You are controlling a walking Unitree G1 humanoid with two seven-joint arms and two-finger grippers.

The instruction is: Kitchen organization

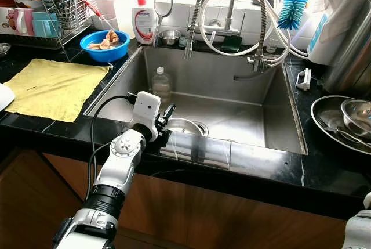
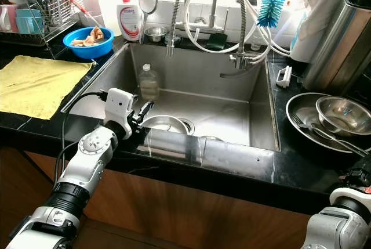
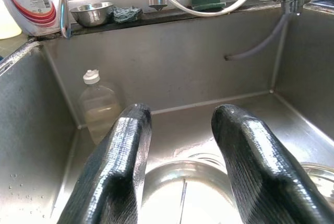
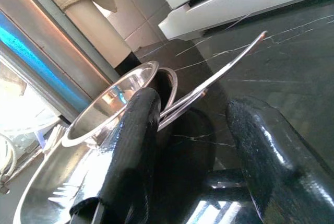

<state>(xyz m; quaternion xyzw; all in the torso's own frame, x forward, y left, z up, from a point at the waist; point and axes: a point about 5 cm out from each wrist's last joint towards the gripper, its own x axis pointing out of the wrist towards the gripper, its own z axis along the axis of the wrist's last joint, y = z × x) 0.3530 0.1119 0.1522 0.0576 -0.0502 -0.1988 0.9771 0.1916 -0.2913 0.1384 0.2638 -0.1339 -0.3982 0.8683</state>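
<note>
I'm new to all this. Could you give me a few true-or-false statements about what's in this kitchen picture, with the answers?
1. The left hand hovers open over a steel bowl in the sink. True.
2. A yellow cloth lies in the sink. False: it lies on the counter to the left.
3. The blue bowl holds food scraps. True.
4. The plastic bottle in the sink lies on its side. False: it stands upright.

Yellow cloth [image 1: 55, 88], blue bowl [image 1: 104, 46] — black marbled counter [image 1: 324, 168], steel-grey sink [image 1: 232, 80].
</note>
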